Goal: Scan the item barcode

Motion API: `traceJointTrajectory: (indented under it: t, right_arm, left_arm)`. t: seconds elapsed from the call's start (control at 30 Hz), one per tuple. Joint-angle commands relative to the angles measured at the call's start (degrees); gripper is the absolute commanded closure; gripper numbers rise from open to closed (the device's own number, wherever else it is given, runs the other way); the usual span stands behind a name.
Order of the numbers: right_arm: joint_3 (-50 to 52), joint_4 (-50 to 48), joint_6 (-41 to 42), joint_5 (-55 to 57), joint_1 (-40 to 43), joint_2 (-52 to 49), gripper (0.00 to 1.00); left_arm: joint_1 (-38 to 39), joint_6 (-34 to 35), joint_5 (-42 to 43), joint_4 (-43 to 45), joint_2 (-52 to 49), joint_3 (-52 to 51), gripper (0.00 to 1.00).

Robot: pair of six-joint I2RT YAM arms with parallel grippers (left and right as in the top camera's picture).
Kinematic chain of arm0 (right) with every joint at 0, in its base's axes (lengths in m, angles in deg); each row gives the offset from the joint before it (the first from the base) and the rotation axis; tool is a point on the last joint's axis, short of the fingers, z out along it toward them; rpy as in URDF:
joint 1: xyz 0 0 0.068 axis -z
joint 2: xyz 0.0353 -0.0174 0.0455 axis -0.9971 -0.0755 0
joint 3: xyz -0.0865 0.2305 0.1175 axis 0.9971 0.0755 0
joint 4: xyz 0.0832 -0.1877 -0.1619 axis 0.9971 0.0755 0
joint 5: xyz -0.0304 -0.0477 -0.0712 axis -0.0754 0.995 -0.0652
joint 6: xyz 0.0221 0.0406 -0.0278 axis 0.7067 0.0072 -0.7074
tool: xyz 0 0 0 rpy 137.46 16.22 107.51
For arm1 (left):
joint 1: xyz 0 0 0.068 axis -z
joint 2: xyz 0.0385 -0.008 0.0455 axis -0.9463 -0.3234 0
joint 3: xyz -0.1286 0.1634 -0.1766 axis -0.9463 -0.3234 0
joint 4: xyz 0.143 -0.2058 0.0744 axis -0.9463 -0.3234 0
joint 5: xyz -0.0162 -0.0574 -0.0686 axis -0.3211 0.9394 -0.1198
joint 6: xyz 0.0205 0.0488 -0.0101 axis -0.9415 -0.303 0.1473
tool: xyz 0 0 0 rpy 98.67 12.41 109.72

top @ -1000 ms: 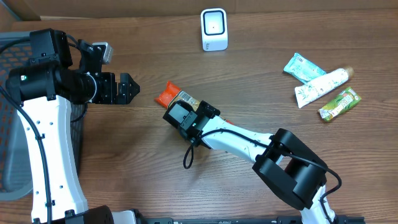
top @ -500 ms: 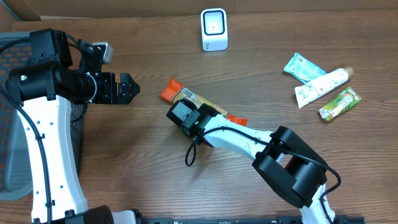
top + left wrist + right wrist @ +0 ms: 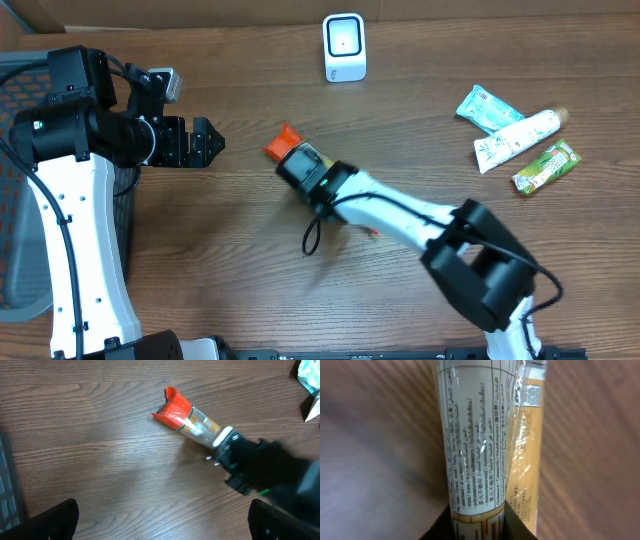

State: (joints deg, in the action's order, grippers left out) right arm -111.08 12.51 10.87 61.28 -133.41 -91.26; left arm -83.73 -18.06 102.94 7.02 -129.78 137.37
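Right, the grasp step looks done: my right fingers (image 3: 440, 527) are pinching the snack packet (image 3: 283, 143) partway along its length, near the middle of the counter (image 3: 200, 260). Whether it is lifted or resting on the wood I cannot tell. My left fingers (image 3: 52, 522) are spread wide and hold nothing, off to the left. The scanner (image 3: 344, 47) stands well apart at the far edge, its face toward me. Next I would carry the packet up to it and turn the printed side toward that face. I cannot pick out the barcode itself, so some rolling may be needed.
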Motion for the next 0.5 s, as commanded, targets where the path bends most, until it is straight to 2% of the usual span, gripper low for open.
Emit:
traceJointTrajectory:
  t: [0.0,0.1,0.13,0.23,0.33,0.47]
  right_arm:
    - [-4.17,0.72,1.09,-23.37,5.38,9.27,0.96]
    - [-5.27,0.26,1.09,-39.93,10.58,14.21,0.96]
    - [-5.31,-0.83,1.16,-51.54,14.58,16.57,0.96]
    - [-5.31,-3.56,3.34,-67.38,21.2,17.46,0.96]
    - [-5.31,-6.32,5.95,-75.65,26.29,16.5,0.96]
    - [-5.31,-9.31,10.36,-77.13,29.29,14.62,0.96]
  left_arm:
    - [0.24,-1.27,0.57,0.09,-0.07,0.72,0.0]
    - [0.26,-1.27,0.59,0.09,-0.07,0.72,0.01]
    - [0.33,-1.27,0.57,0.09,-0.07,0.72,0.0]
    - [0.31,-1.27,0.59,0.07,-0.07,0.72,0.0]
    - [0.31,-1.27,0.59,0.07,-0.07,0.72,0.0]
    - [0.31,-1.27,0.59,0.09,-0.07,0.72,0.0]
